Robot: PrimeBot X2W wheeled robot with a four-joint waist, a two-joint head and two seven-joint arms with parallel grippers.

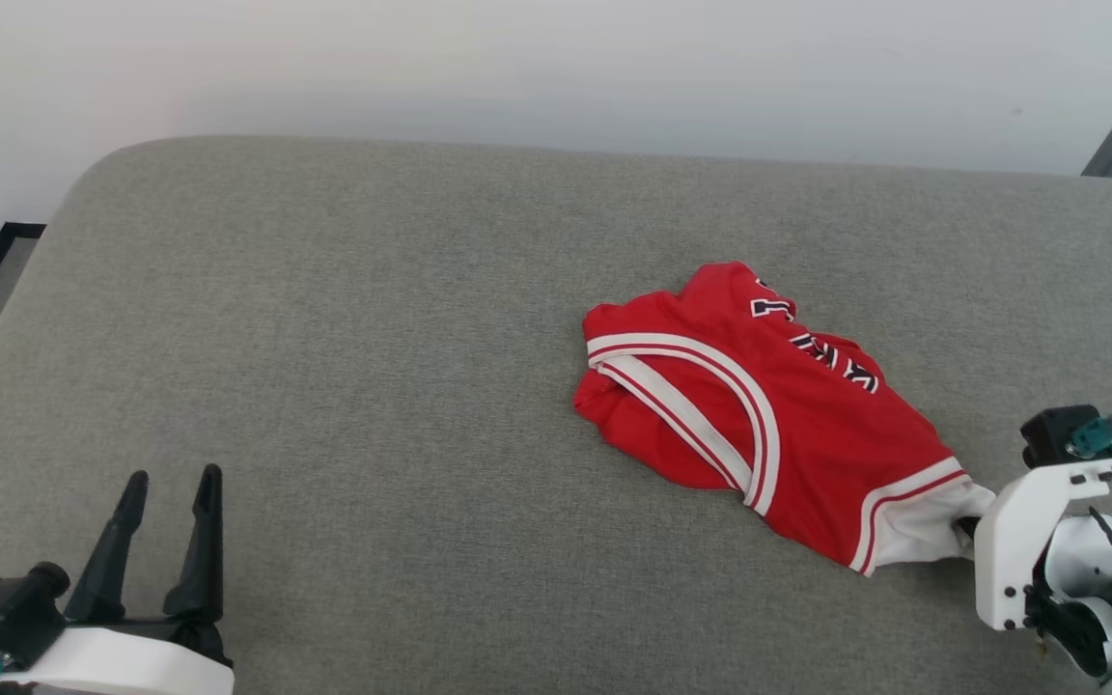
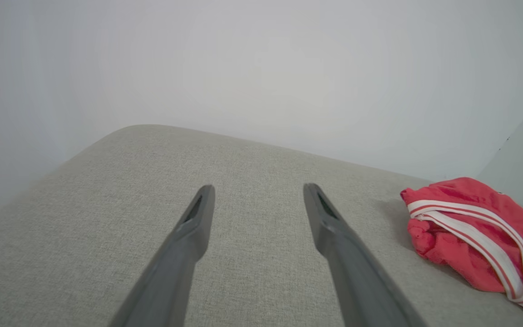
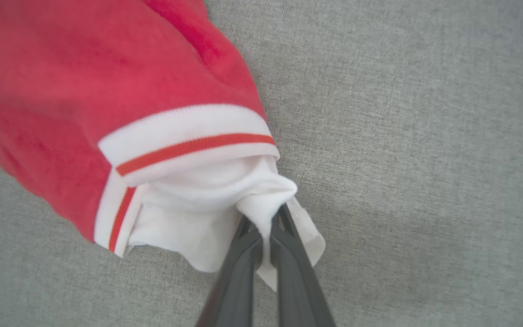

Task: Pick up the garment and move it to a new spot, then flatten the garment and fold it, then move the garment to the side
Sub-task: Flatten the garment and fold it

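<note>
Grey fabric cushion (image 1: 373, 338), pale wall (image 1: 517, 58) behind. Garment (image 1: 759, 405) lies bunched right of centre on the cushion. Its long axis runs diagonally from far-left to near-right, with the white sleeve (image 3: 198, 218) end pointing at the right hand (image 3: 265, 222). Right hand clamped on that sleeve. Lettering on far side, partly folded. Left hand (image 1: 176, 473) fingers apart, empty, near-left, well apart from garment.
</note>
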